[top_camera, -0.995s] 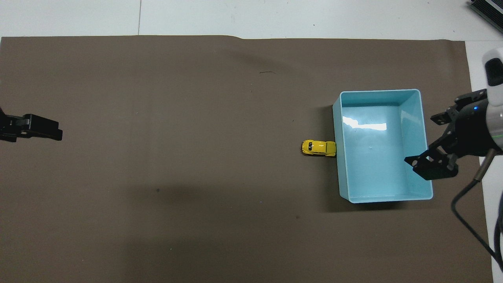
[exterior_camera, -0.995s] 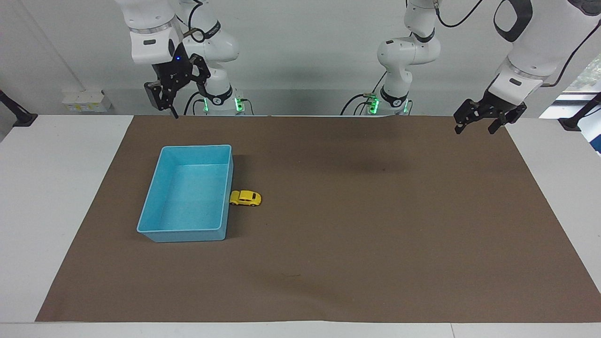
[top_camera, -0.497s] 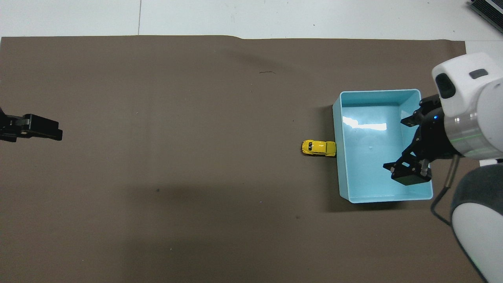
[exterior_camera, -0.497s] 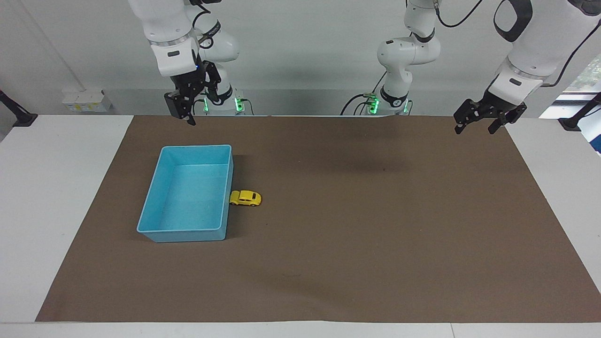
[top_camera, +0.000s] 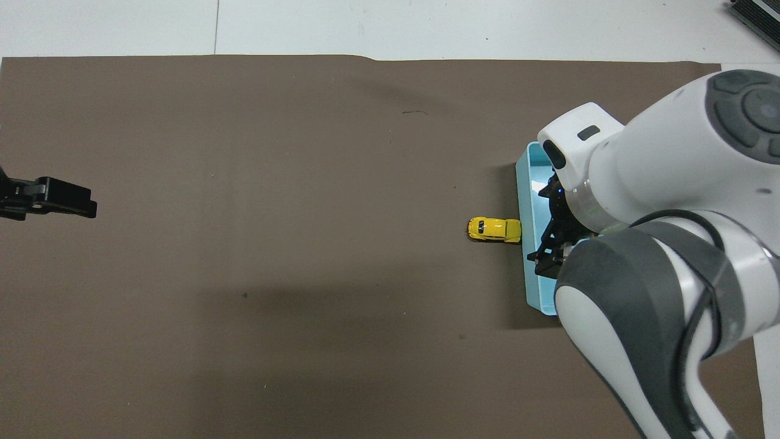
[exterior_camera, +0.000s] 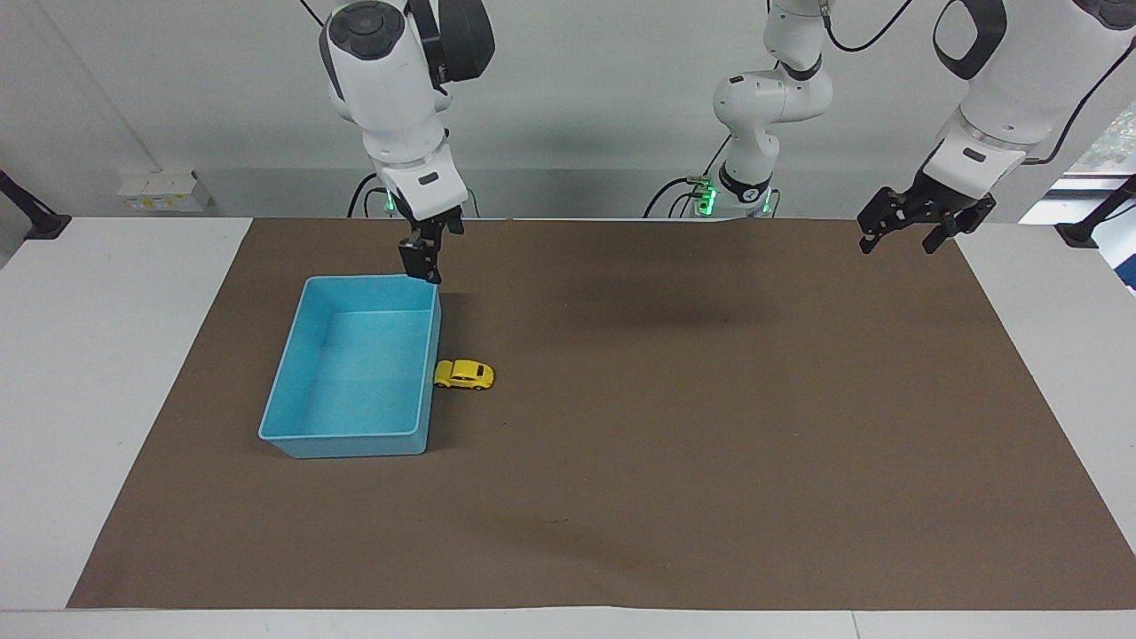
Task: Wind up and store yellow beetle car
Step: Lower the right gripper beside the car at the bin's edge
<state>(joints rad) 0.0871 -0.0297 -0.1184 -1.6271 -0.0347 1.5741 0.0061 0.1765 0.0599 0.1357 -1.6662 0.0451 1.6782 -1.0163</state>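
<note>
The facing view looks from high across the table toward both robots, taking in the whole mat (exterior_camera: 674,497). The overhead view looks steeply down from above the robots' end, perhaps somewhat closer. Both share the mat, the tray (exterior_camera: 293,417) (top_camera: 528,268) and the car (exterior_camera: 463,374) (top_camera: 494,230), half a turn apart.

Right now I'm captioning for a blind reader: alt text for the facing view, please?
A yellow beetle car sits on a brown mat against a blue tray. The right pincer hangs over the tray's robot-side corner; the left pincer waits, open, over the mat's edge.
</note>
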